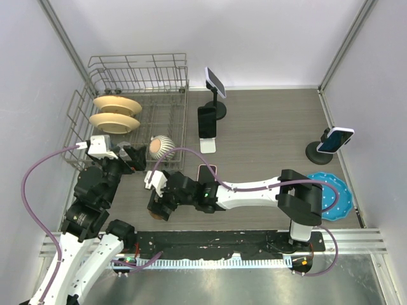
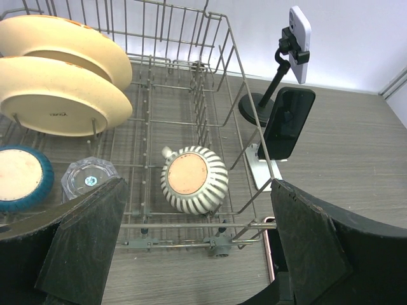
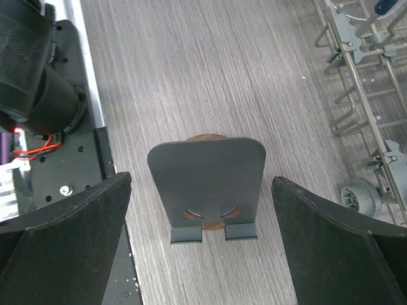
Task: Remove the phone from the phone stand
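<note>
My right gripper (image 3: 202, 216) hangs spread wide over the empty stand (image 3: 206, 184); a careless lift could let a finger tip it. The phone (image 1: 206, 169) lies flat beside my forearm, which could sweep it. My left gripper (image 2: 197, 244), also released, faces the rack (image 2: 191, 225).

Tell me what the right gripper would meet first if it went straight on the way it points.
Probably the empty grey stand, centred between the open jaws of the right gripper; how far off is unclear. The table lies behind it.
</note>
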You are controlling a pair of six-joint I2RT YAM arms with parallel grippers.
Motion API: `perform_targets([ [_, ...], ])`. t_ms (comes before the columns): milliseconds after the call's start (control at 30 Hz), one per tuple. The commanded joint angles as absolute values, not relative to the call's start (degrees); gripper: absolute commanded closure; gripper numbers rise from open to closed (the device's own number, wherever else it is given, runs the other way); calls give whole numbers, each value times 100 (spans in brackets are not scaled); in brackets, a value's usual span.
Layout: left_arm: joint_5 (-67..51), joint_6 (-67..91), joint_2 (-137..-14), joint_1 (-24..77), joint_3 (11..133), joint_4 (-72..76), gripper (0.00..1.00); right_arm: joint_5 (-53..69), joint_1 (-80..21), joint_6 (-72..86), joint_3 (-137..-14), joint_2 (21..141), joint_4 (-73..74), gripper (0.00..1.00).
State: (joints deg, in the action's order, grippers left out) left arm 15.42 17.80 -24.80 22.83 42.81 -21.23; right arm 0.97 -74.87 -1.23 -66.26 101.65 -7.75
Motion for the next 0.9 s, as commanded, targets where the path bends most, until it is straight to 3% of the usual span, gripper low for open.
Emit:
perform_targets([
  [0,1617,1784,-2426,2250,4263,-1837,0,-553,-7567,-141,-6812,10248,-1327,2],
  [567,1556,1793,-2408,2250,4254,-1811,0,-501,-7655,-26,-6855,10696,-1398,5],
  [767,1547,1793,-2382,2241,4245,-1819,0,-519,-7708,-18,-6864,10749,-1398,14],
  [867,1556,1793,-2373,2241,4245,-1819,0,-457,-7725,-9,-6864,10696,-1363,26],
])
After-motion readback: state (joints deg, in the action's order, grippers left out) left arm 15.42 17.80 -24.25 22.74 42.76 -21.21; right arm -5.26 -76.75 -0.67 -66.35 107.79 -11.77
